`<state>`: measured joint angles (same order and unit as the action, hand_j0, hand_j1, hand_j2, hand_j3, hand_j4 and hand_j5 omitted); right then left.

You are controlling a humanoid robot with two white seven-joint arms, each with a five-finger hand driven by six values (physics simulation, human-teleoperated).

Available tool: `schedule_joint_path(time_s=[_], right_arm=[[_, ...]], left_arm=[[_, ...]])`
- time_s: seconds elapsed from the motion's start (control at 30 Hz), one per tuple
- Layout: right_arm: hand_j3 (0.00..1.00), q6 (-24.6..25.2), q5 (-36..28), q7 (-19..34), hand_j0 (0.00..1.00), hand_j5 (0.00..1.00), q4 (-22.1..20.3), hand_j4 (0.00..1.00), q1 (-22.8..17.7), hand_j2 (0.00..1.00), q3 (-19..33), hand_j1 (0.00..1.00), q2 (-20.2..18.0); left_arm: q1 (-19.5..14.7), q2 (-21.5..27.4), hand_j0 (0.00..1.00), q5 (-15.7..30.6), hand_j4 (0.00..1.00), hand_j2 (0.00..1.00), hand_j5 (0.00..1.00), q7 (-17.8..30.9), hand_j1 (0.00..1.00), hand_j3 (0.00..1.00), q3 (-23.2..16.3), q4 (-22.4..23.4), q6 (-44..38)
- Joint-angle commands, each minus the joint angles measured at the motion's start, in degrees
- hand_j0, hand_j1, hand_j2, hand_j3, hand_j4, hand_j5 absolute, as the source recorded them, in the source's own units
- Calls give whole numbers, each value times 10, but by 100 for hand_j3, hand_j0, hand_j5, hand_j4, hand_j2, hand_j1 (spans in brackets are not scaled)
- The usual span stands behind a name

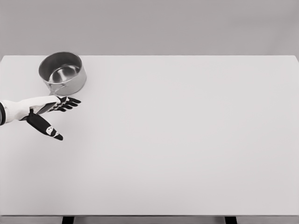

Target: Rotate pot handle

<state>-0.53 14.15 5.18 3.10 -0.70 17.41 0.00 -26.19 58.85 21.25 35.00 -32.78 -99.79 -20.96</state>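
A shiny steel pot (pixel 62 72) stands upright at the far left of the white table (pixel 177 140). Its handle (pixel 55 91) points toward the near side, down and slightly left, and its outer end is hidden behind my hand. My left hand (pixel 58 109) comes in from the left edge, just in front of the pot. Its fingers (pixel 69 103) are stretched out to the right and its thumb (pixel 46 127) is spread downward; it holds nothing. The hand lies over the handle's end; whether it touches it I cannot tell. The right arm is out of view.
The table's back edge runs just behind the pot. Dark table legs (pixel 68 220) show under the front edge.
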Motion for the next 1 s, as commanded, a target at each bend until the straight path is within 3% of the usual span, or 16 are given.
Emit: schedule_joint_path(time_s=[0.0, 0.17, 0.5, 0.87, 0.97], right_arm=[[100, 0, 0, 0, 100, 100, 0, 100, 0, 100, 0, 100, 0], [100, 0, 0, 0, 100, 100, 0, 100, 0, 100, 0, 100, 0], [100, 0, 0, 0, 100, 100, 0, 100, 0, 100, 0, 100, 0], [100, 0, 0, 0, 100, 100, 1, 100, 0, 100, 0, 100, 0], [100, 0, 0, 0, 100, 100, 1, 100, 0, 100, 0, 100, 0]], left_arm=[[0, 2, 100, -3, 100, 100, 100, 0, 100, 100, 1, 0, 0], [18, 8, 100, -8, 100, 100, 100, 0, 100, 100, 21, -3, 0], [19, 16, 100, -10, 100, 100, 100, 0, 100, 100, 47, -3, 1], [25, 15, 100, -87, 100, 100, 100, 0, 100, 100, 49, -1, 1], [25, 17, 100, -89, 100, 100, 100, 0, 100, 100, 50, -1, 1]])
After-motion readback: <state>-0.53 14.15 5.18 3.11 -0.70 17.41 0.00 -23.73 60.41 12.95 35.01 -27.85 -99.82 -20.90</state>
